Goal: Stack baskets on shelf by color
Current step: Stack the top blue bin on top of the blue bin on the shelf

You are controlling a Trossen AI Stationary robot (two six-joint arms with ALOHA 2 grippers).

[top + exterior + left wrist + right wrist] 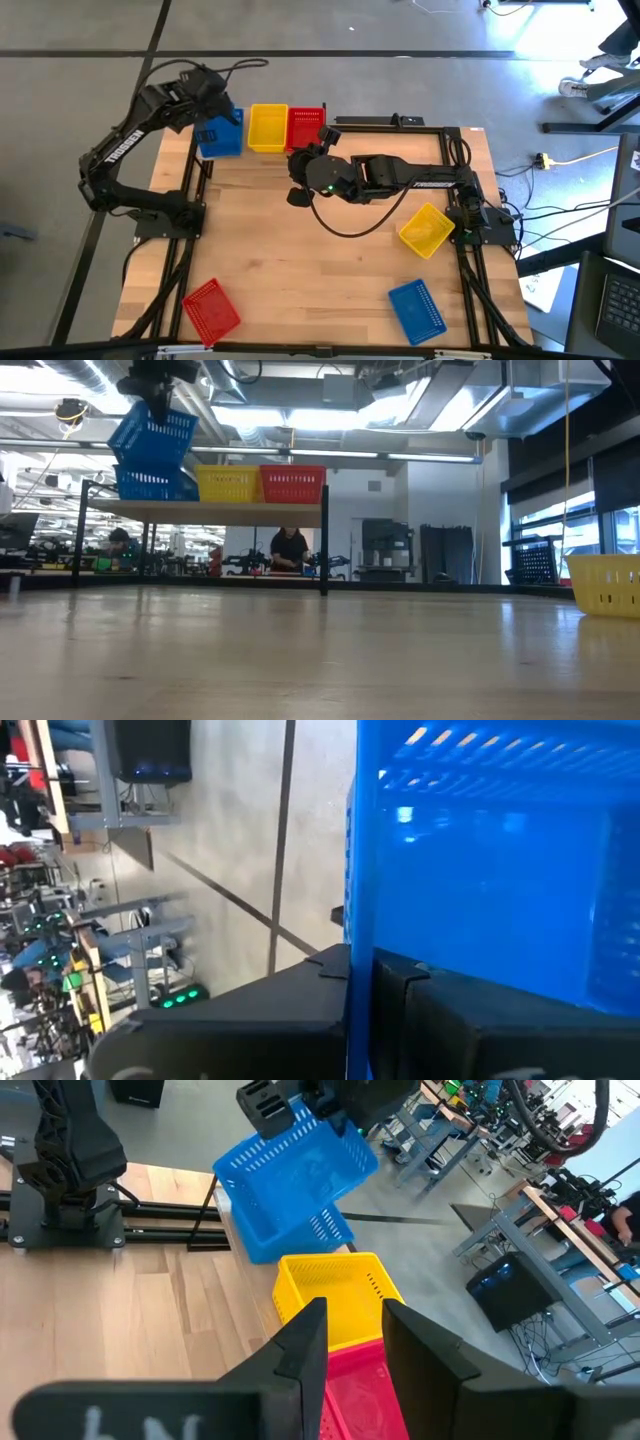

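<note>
My left gripper [214, 108] is shut on a blue basket [152, 435] and holds it tilted above a second blue basket [155, 484]. That second basket stands on the shelf [250, 510] at its left end. A yellow basket [228, 483] and a red basket [293, 483] stand beside it on the plank. My right gripper [350, 1318] is open and hovers above the red basket [305, 127], touching nothing. Three more baskets lie on the table: yellow [427, 229], blue [415, 308] and red [210, 308]. My left gripper holds the upper blue basket by one side wall at its rim [362, 935], with one finger inside the basket and one outside. The fingers come from above [268, 1105]. The basket hangs tilted, its low corner [185, 463] just over the lower blue basket; whether they touch, I cannot tell.
The shelf stands at the table's far edge on thin black posts [323, 550]. Black frame rails [190, 250] run along both table sides. The wide middle of the wooden tabletop [320, 270] holds only the right arm's cable. People sit at benches in the room behind [290, 550].
</note>
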